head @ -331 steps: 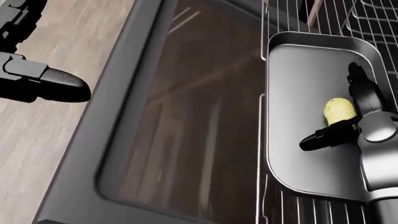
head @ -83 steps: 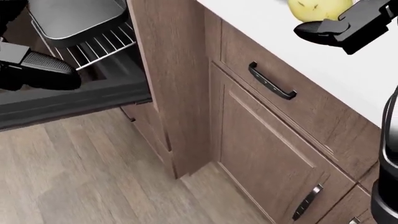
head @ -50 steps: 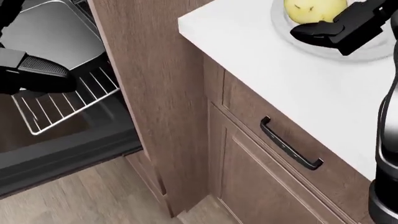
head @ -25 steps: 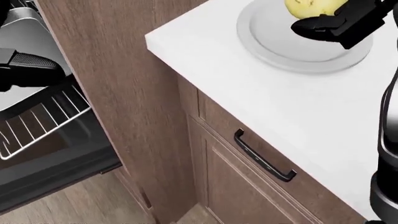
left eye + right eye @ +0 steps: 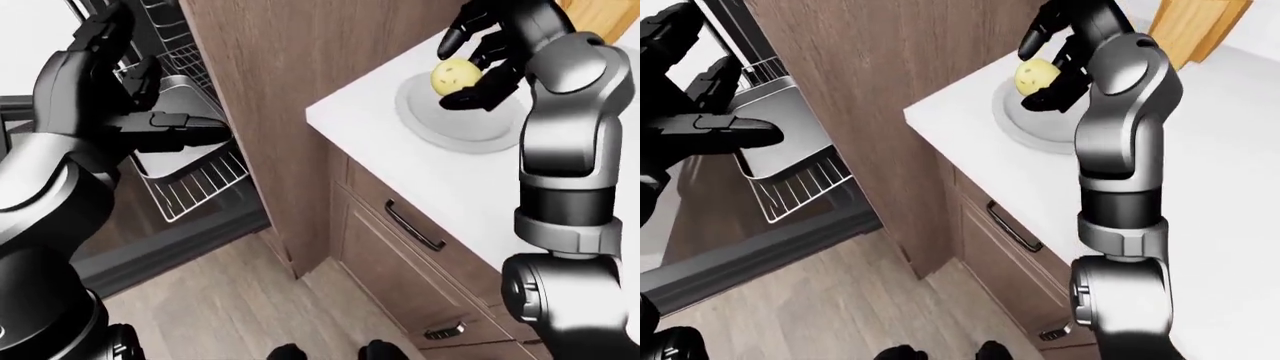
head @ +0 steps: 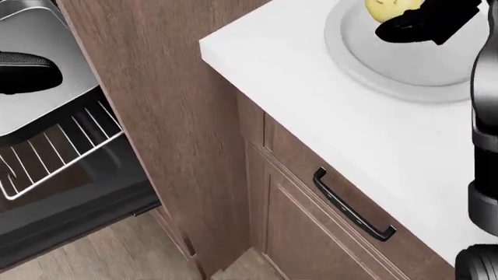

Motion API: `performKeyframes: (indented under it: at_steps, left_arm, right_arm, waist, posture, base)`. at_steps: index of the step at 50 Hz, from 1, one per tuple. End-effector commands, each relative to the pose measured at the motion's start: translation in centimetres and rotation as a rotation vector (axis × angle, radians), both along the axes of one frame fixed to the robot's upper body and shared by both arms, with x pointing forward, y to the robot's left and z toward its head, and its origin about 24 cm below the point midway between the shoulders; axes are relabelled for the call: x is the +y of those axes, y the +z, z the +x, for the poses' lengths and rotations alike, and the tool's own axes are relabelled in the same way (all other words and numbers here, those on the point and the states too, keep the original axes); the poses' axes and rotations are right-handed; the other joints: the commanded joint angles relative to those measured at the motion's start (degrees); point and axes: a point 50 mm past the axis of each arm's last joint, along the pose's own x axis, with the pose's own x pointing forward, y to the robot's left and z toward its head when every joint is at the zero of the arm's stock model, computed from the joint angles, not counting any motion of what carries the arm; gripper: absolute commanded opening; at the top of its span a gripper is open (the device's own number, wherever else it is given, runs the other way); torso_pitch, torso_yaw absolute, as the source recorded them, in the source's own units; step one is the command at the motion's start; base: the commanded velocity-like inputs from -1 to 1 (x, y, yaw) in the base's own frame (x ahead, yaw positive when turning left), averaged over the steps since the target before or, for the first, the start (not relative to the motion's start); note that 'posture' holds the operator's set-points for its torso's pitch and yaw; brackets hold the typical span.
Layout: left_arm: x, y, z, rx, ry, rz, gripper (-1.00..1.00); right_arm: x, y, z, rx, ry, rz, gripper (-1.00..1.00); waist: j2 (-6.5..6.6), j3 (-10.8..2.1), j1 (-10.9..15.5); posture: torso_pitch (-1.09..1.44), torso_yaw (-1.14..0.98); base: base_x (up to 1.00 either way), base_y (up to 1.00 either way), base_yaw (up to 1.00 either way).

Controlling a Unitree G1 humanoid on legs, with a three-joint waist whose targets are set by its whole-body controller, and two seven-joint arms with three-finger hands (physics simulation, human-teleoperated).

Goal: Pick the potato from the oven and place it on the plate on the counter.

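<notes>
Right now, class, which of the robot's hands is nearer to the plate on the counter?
The right. The right hand holds the potato just above the plate; the left hand hangs far off, by the oven tray.

A simulated home kitchen is shown: a smooth white worktop over brown wooden cabinets with black bar handles at right, an open oven with wire rack at left, wood-plank flooring below.
</notes>
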Motion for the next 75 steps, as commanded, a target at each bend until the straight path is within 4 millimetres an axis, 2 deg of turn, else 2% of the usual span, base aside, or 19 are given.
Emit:
performKeyframes:
  at_steps: [1,7,19,20,21,22,24,27,37,53,58,64,73,74,75]
  left_arm:
    - [0.1,1.4,-0.7,-0.086,0.006,0.005,1.00]
    - [0.1,1.4,-0.8,-0.092,0.014,0.026,1.00]
    - [0.0,1.6,-0.8,-0.097,0.010,0.026,1.00]
    - [0.0,1.7,-0.9,-0.097,0.009,0.025,1.00]
    - [0.0,1.6,-0.9,-0.097,0.009,0.025,1.00]
    - [0.0,1.6,-0.9,-0.097,0.009,0.024,1.00]
    - [0.0,1.6,-0.8,-0.097,0.010,0.024,1.00]
    - [0.0,1.6,-0.7,-0.097,0.009,0.024,1.00]
    - [0.0,1.4,-0.8,-0.095,0.009,0.023,1.00]
    - [0.1,1.1,-0.4,-0.093,0.006,0.023,1.00]
    - [0.2,1.0,-0.4,-0.092,0.007,0.021,1.00]
    - [0.3,1.1,-0.5,-0.092,0.008,0.021,1.00]
    - [0.2,1.1,-0.6,-0.096,0.005,0.022,1.00]
    - [0.2,1.1,-0.6,-0.096,0.006,0.022,1.00]
    - [0.2,1.1,-0.6,-0.095,0.006,0.023,1.00]
  right_arm:
    - [-0.3,2.3,-1.1,-0.100,-0.030,-0.029,-1.00]
    - [-0.9,1.9,-0.9,-0.071,-0.057,-0.039,-1.00]
    - [-1.5,1.1,-0.6,-0.014,-0.085,-0.051,-1.00]
    - [-1.7,0.9,-0.4,-0.012,-0.087,-0.052,-0.87]
    - [-1.8,0.9,-0.3,-0.013,-0.091,-0.051,-0.87]
    - [-1.8,0.7,-0.3,-0.009,-0.093,-0.052,-0.68]
    - [-1.9,0.5,-0.1,-0.007,-0.096,-0.051,-0.59]
    - [-1.9,0.3,0.3,0.002,-0.098,-0.051,-0.69]
    - [-2.0,-0.6,1.6,0.035,-0.119,-0.064,-0.76]
    - [-1.9,-0.2,4.2,0.051,-0.158,-0.090,-0.71]
    - [-1.7,-0.9,4.7,0.068,-0.163,-0.096,-0.66]
    - [-1.8,-1.0,4.8,0.074,-0.166,-0.106,-0.53]
    - [-2.4,-1.0,4.4,0.082,-0.176,-0.123,-0.06]
    - [-2.4,-1.1,4.4,0.084,-0.176,-0.123,0.10]
    - [-2.5,-1.2,4.4,0.088,-0.175,-0.123,0.14]
  waist:
    - [0.07,-2.32,-0.1]
    - [0.16,-1.92,0.0]
    - [0.15,-2.39,0.2]
    - [0.15,-2.45,0.2]
    - [0.16,-2.49,0.2]
    - [0.16,-2.54,0.2]
    - [0.14,-2.69,0.2]
    - [0.19,-2.91,0.3]
    - [0.38,-3.27,0.2]
    - [0.54,-2.73,0.0]
    - [0.47,-2.55,0.0]
    - [0.39,-2.14,0.1]
    - [0.21,-1.77,0.2]
    - [0.20,-1.75,0.2]
    - [0.20,-1.72,0.2]
  posture:
    - [1.10,0.00]
    - [1.10,0.00]
    - [1.10,0.00]
    - [1.10,0.00]
    - [1.10,0.00]
    - [1.10,0.00]
    - [1.10,0.00]
    - [1.10,0.00]
    - [1.10,0.00]
    - [1.10,0.00]
    - [1.10,0.00]
    - [1.10,0.00]
    - [1.10,0.00]
    - [1.10,0.00]
    - [1.10,0.00]
  base:
    - [0.00,0.00,0.00]
    - [0.00,0.00,0.00]
    - [0.00,0.00,0.00]
    - [0.00,0.00,0.00]
    - [0.00,0.00,0.00]
    - [0.00,0.00,0.00]
    - [0.00,0.00,0.00]
    - [0.00,0.00,0.00]
    - [0.00,0.00,0.00]
    - [0.00,0.00,0.00]
    - [0.00,0.00,0.00]
    - [0.00,0.00,0.00]
    - [0.00,0.00,0.00]
    - [0.00,0.00,0.00]
    - [0.00,0.00,0.00]
